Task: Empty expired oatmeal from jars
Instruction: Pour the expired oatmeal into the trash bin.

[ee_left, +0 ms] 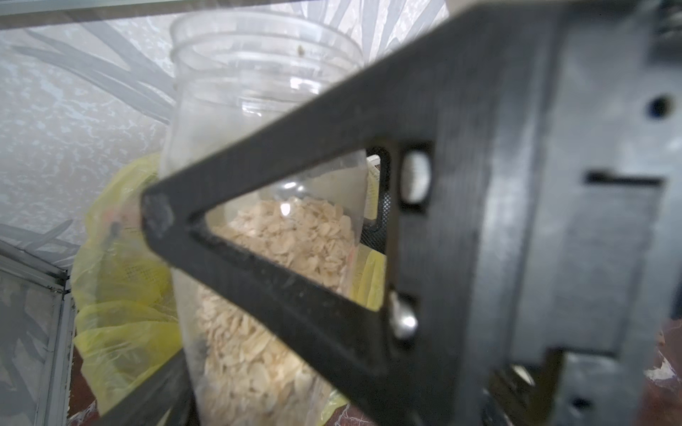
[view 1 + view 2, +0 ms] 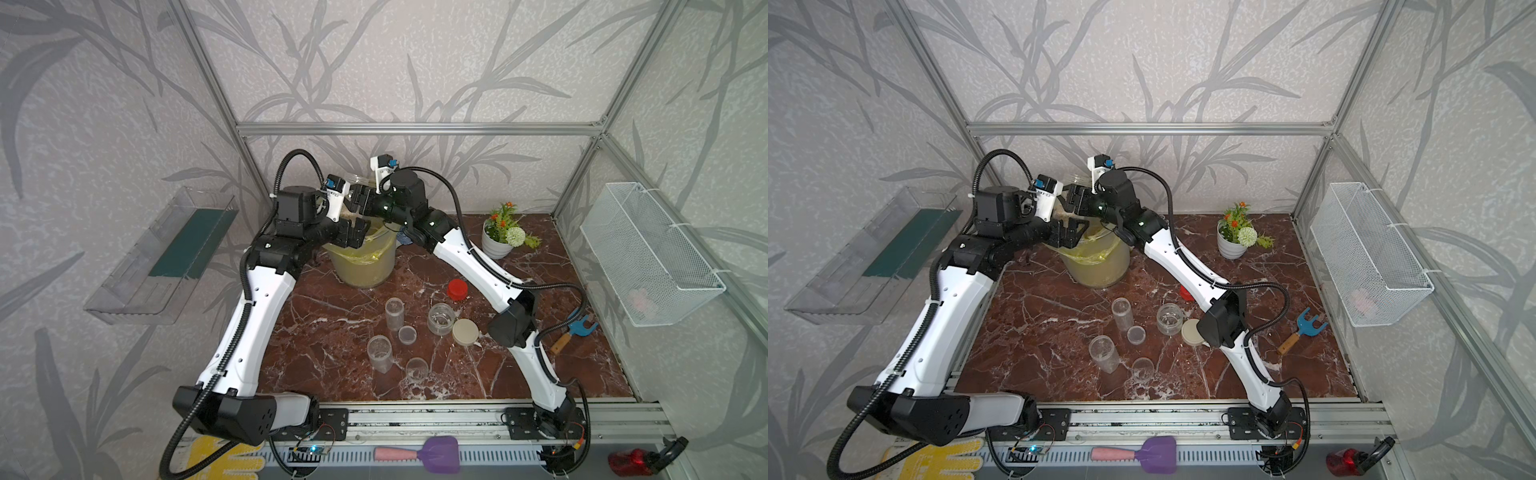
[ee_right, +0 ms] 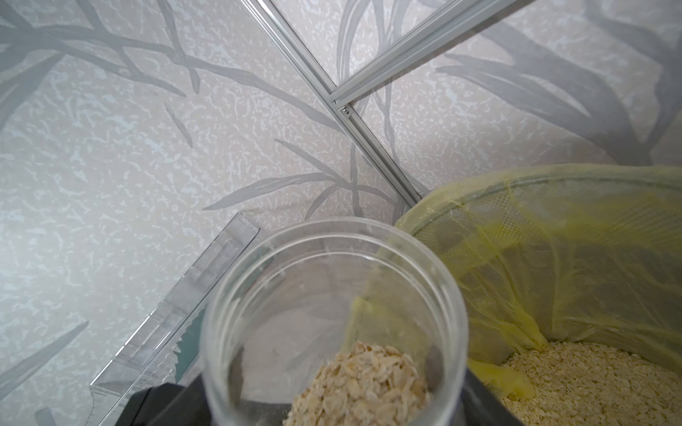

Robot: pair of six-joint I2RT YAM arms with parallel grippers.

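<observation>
Over the far-left edge of the lined bucket (image 2: 365, 266), the uncapped jar (image 3: 332, 313) stands mouth-up with its oatmeal (image 3: 361, 383) not yet poured, and the jaws of the right gripper (image 2: 360, 201) are clamped around its body. The left gripper (image 2: 358, 232) sits just nearer, jaws spread wide and empty. With the three other jars (image 2: 440, 319) standing emptied on the worktop (image 2: 332, 332), this looks like the last pour: the left gripper must first take the jar over from the right, then bring the mouth over the liner and tip it well past level, keeping a firm grip.
</observation>
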